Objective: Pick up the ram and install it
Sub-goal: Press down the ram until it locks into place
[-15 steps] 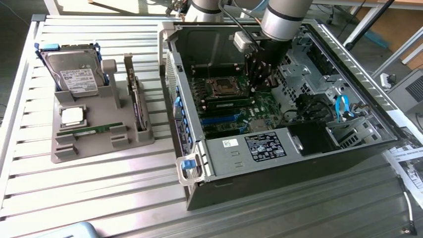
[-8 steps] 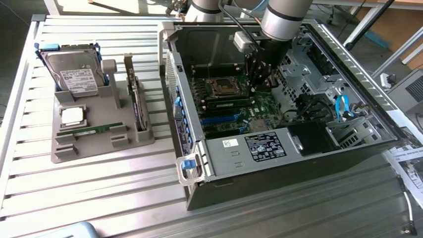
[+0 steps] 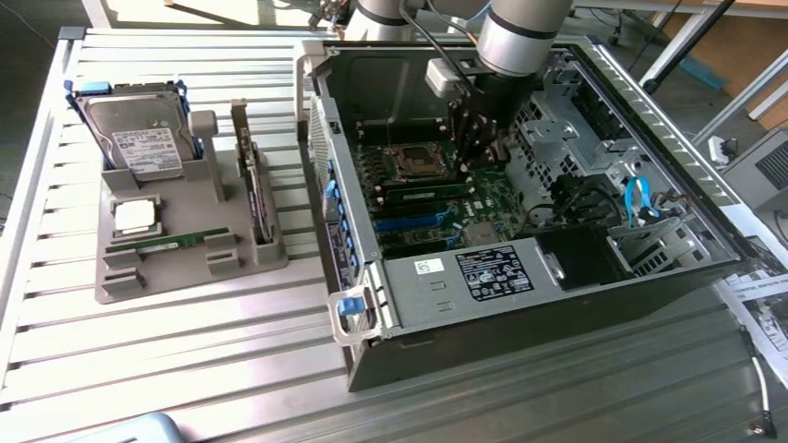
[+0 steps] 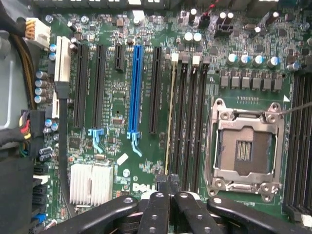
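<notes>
Contact between the fingertips is seen in the wrist view: the end effector (image 4: 168, 181) is fully closed, its 2 black fingers pressed together with nothing gripped between them. In the exterior view the end effector (image 3: 483, 159) is lowered by the arm into the open computer case (image 3: 407, 295), just above the motherboard (image 3: 431, 208) and beside the CPU socket (image 3: 416, 164).

The ram (image 3: 166, 243) is found outside the case, lying flat in a groove of the grey tray (image 3: 185, 208) on the table (image 3: 185, 351), well apart from the end effector. It is shown as a thin green stick near the tray's front edge. On the same tray a hard drive (image 3: 136, 134) is propped upright at the back, a square silver CPU (image 3: 133, 217) is laid flat between the drive and the ram, and an expansion card (image 3: 253, 185) is stood on edge toward the exterior view's right.

On the motherboard (image 4: 117, 102) in the wrist view, a blue slot (image 4: 134, 87) is flanked by long black slots, and a finned silver heatsink (image 4: 90, 183) is set near the fingers. The CPU socket (image 4: 243, 151) is seen empty inside its metal frame. A seated memory stick (image 4: 170, 112) is viewed edge-on in the slot nearest the expansion slots, one end close to the fingertips; whether it is touched cannot be told.
</notes>
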